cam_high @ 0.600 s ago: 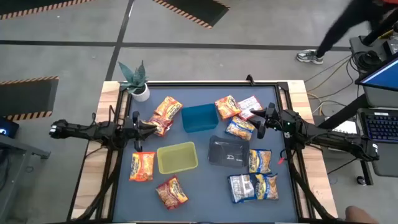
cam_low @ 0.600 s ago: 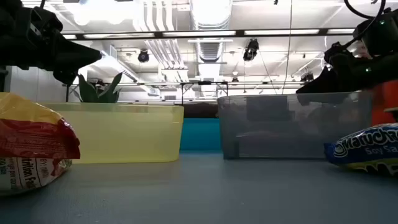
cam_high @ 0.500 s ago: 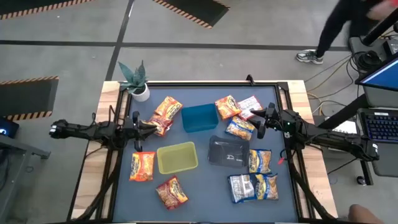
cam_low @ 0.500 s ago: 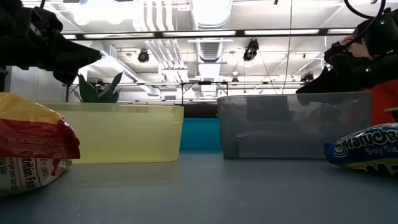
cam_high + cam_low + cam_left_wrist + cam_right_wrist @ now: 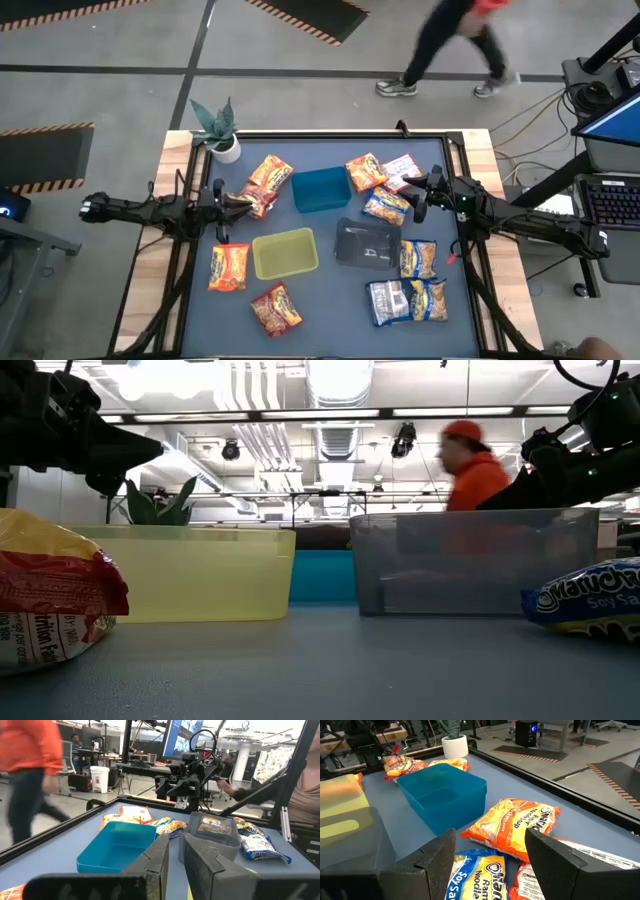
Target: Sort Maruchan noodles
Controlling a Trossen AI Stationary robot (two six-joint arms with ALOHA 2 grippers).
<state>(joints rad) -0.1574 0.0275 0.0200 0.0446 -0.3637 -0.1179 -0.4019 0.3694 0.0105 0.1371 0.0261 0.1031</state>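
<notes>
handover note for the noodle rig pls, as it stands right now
Left end effector: shut, empty, at the orange packet on the table's left. Right end effector: open, empty, above the blue-and-yellow packet.
Packets are all loose on the mat: orange ones mostly left and far, blue-and-yellow ones right, the pink-white one at the far right.
Done: nothing; blue tray, yellow-green tray and dark tray hold no packets.
Left: sort every packet.

The passing person (image 5: 450, 45) was blurred and cut off by the high view's top edge.

A person in orange (image 5: 470, 460) walks beyond the dark tray.
</notes>
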